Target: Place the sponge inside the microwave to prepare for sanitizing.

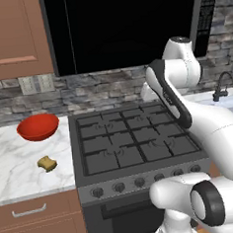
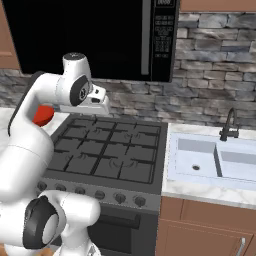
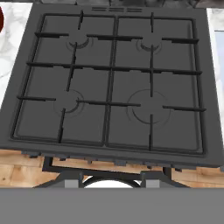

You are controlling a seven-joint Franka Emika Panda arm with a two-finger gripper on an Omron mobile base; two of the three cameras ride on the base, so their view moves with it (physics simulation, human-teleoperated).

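Note:
The sponge [image 1: 47, 163], a small yellow-tan block, lies on the marble counter [image 1: 19, 170] left of the stove, in front of the red bowl [image 1: 38, 126]. Above the stove hangs the black microwave [image 1: 126, 26] with its dark door shut; its keypad strip [image 2: 164, 30] runs down the right side. My gripper [image 2: 99, 106] hangs high over the back of the stove, pointing down and well to the right of the sponge. Its fingers are hidden, so I cannot tell how they stand. In the hand view I look straight down on the burners.
The black gas stove [image 3: 112, 83] with its knob row [image 1: 143, 180] fills the middle. A white sink [image 2: 215, 160] with a dark faucet [image 2: 229, 125] sits to the right. Wooden cabinets [image 1: 10, 32] flank the microwave, with a stone backsplash [image 2: 220, 65] behind.

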